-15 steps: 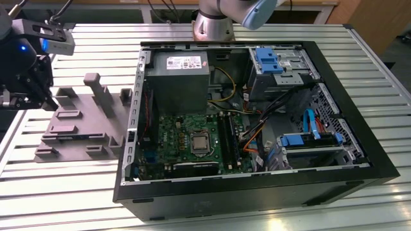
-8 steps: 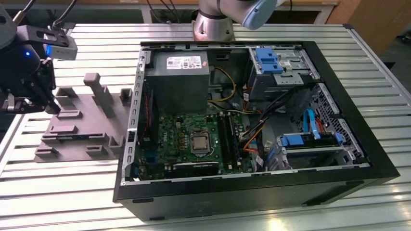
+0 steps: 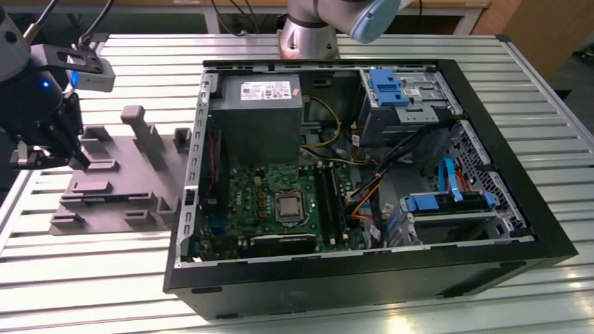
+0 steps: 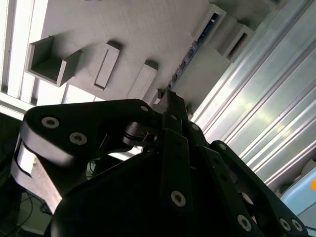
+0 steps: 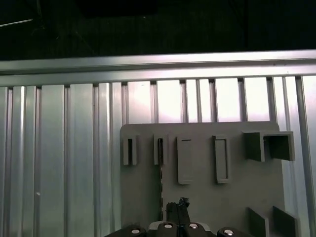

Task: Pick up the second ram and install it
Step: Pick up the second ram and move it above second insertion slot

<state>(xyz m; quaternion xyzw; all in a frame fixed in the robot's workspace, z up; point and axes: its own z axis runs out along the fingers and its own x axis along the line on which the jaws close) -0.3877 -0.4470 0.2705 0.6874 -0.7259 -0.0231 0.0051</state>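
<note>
The second ram [image 5: 160,174] stands on its thin edge in a slot of the grey fixture plate [image 5: 202,197]. In the second wrist view the second ram [image 4: 183,63] is a thin line with a blue end, running between two raised holders. My gripper [image 5: 181,202] hangs low over the plate just beside the stick, with its black fingers [image 4: 170,106] shut together and nothing between them. In the exterior view my gripper [image 3: 81,162] is at the far left, over the plate [image 3: 121,184]. The motherboard's long black slots [image 3: 330,202] lie inside the open computer case [image 3: 371,278].
The grey plate carries several raised blocks and pockets [image 5: 269,146]. Everything rests on a ribbed aluminium table [image 3: 93,278]. The case holds a power supply [image 3: 260,111], blue drive bays [image 3: 390,87] and loose cables [image 3: 371,191]. The arm's base [image 3: 311,31] stands behind the case.
</note>
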